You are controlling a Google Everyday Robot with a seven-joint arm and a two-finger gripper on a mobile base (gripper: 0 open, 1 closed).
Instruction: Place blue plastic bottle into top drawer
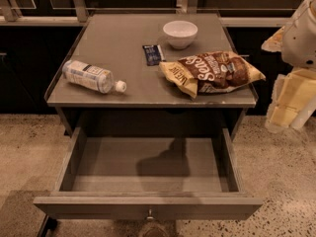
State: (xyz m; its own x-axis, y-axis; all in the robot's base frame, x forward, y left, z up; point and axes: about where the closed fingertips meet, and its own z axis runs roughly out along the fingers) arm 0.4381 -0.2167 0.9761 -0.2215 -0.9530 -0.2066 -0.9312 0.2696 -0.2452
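Clear plastic with a white cap and a pale label, the bottle (93, 77) is lying on its side at nine o'clock on the counter (128, 43), near the left edge, with its cap pointing toward four o'clock. It is looking light and fairly stiff but smooth and round, so it is likely to roll or slip. Taking it across the labelled middle, square to its length, is seeming safest. The drawer (148, 200) is standing pulled open at six o'clock. The claw (289, 105) is hanging off the counter at three o'clock, well apart from the bottle, and I cannot tell its state. A chip bag (212, 73), a bowl (180, 33) and a small dark packet (153, 54) are crowding the right half, so the open lane is running along the left and over the front lip.
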